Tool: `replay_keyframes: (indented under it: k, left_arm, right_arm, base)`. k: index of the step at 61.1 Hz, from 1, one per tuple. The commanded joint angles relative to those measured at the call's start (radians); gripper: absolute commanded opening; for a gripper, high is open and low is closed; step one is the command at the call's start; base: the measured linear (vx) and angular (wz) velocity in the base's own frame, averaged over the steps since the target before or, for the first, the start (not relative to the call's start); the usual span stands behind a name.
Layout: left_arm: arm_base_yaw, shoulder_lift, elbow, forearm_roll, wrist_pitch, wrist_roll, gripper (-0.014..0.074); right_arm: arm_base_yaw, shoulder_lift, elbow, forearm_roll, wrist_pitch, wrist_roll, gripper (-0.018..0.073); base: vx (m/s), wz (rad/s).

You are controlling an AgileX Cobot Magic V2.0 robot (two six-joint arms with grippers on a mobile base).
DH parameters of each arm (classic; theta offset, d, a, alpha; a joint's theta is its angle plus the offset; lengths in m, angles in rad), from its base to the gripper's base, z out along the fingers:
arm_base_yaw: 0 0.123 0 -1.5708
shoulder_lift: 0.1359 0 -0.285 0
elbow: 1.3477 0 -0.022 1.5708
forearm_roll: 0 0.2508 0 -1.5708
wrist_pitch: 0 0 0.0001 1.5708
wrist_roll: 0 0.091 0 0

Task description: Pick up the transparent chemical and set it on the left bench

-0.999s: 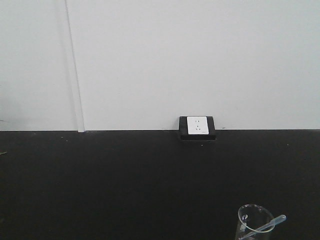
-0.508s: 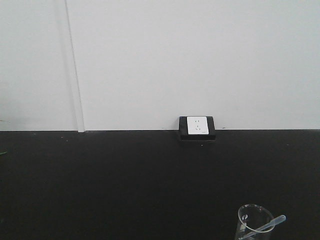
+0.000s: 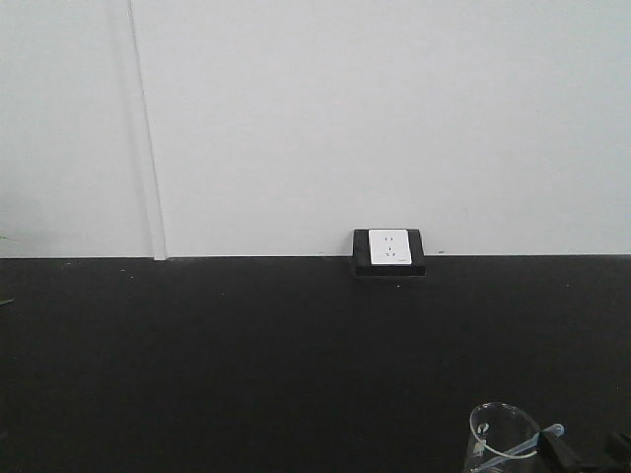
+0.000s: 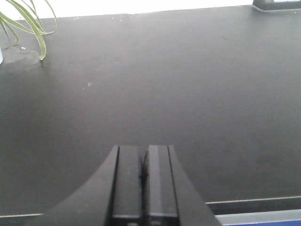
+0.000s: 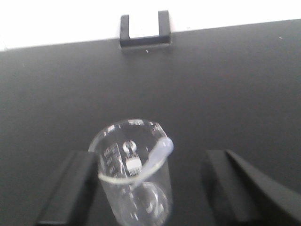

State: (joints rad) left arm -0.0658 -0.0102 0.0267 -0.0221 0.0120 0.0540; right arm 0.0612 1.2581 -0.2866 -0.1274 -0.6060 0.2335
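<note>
A clear glass beaker (image 3: 501, 436) with a plastic pipette (image 3: 527, 445) leaning in it stands on the black bench (image 3: 246, 365) at the front right. In the right wrist view the beaker (image 5: 134, 181) stands between the fingers of my open right gripper (image 5: 148, 162), close to the left finger (image 5: 75, 183) and apart from the right one; whether it touches the left finger I cannot tell. The pipette (image 5: 159, 149) rests on the rim. The tips of the right gripper (image 3: 587, 453) show just right of the beaker. My left gripper (image 4: 143, 157) is shut and empty over bare bench.
A white socket in a black box (image 3: 388, 252) sits at the wall behind the bench and also shows in the right wrist view (image 5: 144, 36). Green plant leaves (image 4: 28, 21) hang at the far left. The bench's front edge (image 4: 254, 203) lies under the left gripper.
The right gripper's dark fingertips have come into the front view at the bottom right, beside the beaker. The beaker and pipette have not moved.
</note>
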Motion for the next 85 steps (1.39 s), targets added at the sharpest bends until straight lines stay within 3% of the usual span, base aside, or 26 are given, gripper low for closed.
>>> replay_keyframes:
  k: [1, 19, 34, 67, 76, 85]
  left_arm:
    - [-0.002, -0.019, 0.016, -0.001, -0.078, -0.008, -0.0003]
    - [-0.002, -0.019, 0.016, -0.001, -0.078, -0.008, -0.0003]
    - [-0.002, -0.019, 0.016, -0.001, -0.078, -0.008, -0.0003]
    - [-0.002, -0.019, 0.016, -0.001, -0.078, -0.008, -0.0003]
    - [-0.002, -0.019, 0.016, -0.001, -0.078, -0.008, -0.0003]
    - [-0.002, -0.019, 0.016, -0.001, -0.078, -0.008, -0.0003]
  right_arm:
    - [-0.005, 0.065, -0.058, 0.004, -0.158, 0.018, 0.059]
    - [-0.005, 0.254, -0.181, 0.001, -0.155, 0.039, 0.0536]
    - [-0.005, 0.268, -0.179, -0.007, -0.143, 0.079, 0.0442]
    - [-0.005, 0.213, -0.179, -0.01, -0.15, 0.065, -0.0012]
    - [-0.005, 0.122, -0.179, -0.014, -0.131, 0.03, -0.0008]
    - [-0.005, -0.049, -0.179, -0.123, -0.026, 0.027, -0.0004]
  base:
    - [0.0, 0.0]
    - [0.0, 0.0]
    - [0.0, 0.0]
    - [0.0, 0.0]
    - [0.0, 0.0]
    - [0.0, 0.0]
